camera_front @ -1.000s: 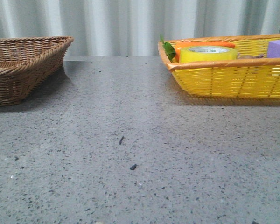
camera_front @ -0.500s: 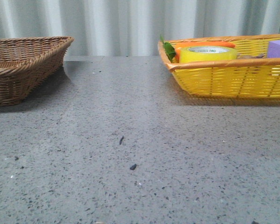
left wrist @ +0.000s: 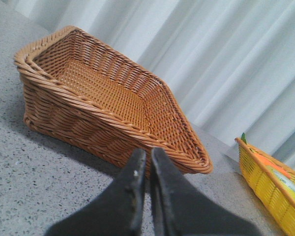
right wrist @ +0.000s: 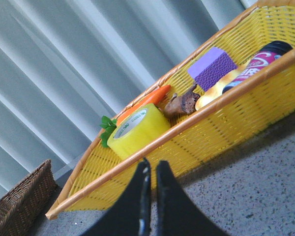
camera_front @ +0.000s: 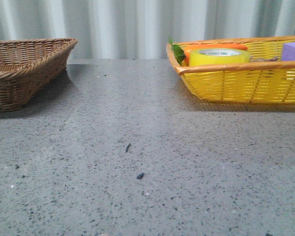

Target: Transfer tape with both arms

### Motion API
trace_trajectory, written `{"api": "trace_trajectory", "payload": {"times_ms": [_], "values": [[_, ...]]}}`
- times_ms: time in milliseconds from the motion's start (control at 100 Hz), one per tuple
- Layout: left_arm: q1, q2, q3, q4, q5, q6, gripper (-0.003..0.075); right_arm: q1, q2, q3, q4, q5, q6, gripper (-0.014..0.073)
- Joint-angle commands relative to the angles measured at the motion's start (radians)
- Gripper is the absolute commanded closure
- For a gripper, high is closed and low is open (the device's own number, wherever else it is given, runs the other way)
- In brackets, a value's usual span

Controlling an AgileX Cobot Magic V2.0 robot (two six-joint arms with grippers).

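The yellow tape [camera_front: 219, 57] lies flat in the left end of the yellow basket [camera_front: 246, 83] at the back right; it also shows in the right wrist view [right wrist: 137, 130]. My right gripper [right wrist: 153, 168] is shut and empty, low over the table in front of that basket, apart from the tape. My left gripper [left wrist: 148, 156] is shut and empty, just in front of the brown wicker basket [left wrist: 108, 98]. Neither gripper shows in the front view.
The brown wicker basket [camera_front: 24, 69] stands at the back left and looks empty. The yellow basket also holds an orange carrot [right wrist: 147, 100] with green leaves, a purple block [right wrist: 211, 67], a brown lump [right wrist: 183, 103] and a dark can [right wrist: 263, 58]. A white curtain hangs behind.
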Motion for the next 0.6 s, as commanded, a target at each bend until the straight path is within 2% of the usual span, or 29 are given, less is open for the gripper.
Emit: {"api": "trace_trajectory", "payload": {"times_ms": [0, 110, 230, 370, 420, 480, 530, 590], "values": [[0.000, -0.026, 0.007, -0.010, -0.075, -0.007, 0.0741, -0.004, -0.018, 0.022, -0.002, -0.059, -0.007, 0.0656], [0.000, -0.025, -0.004, -0.006, -0.071, -0.007, 0.0741, -0.004, -0.018, -0.015, -0.002, -0.034, -0.007, 0.0655], [0.000, -0.002, -0.077, 0.030, -0.024, -0.007, 0.0741, -0.004, -0.010, -0.131, -0.026, 0.032, -0.007, 0.0655], [0.000, 0.110, -0.266, 0.183, 0.263, 0.013, 0.0727, -0.002, 0.106, -0.352, -0.205, 0.223, -0.040, 0.0655], [0.000, 0.168, -0.348, 0.180, 0.364, 0.078, 0.0678, -0.002, 0.194, -0.453, -0.250, 0.304, -0.073, 0.0651], [0.000, 0.241, -0.422, 0.159, 0.423, 0.193, 0.0571, -0.002, 0.298, -0.556, -0.264, 0.407, -0.116, 0.0624], [0.000, 0.293, -0.479, 0.151, 0.438, 0.265, 0.0469, -0.002, 0.395, -0.650, -0.264, 0.488, -0.174, 0.0564], [-0.003, 0.348, -0.540, 0.136, 0.436, 0.301, 0.0356, 0.001, 0.518, -0.772, -0.262, 0.582, -0.210, 0.0443]]}}
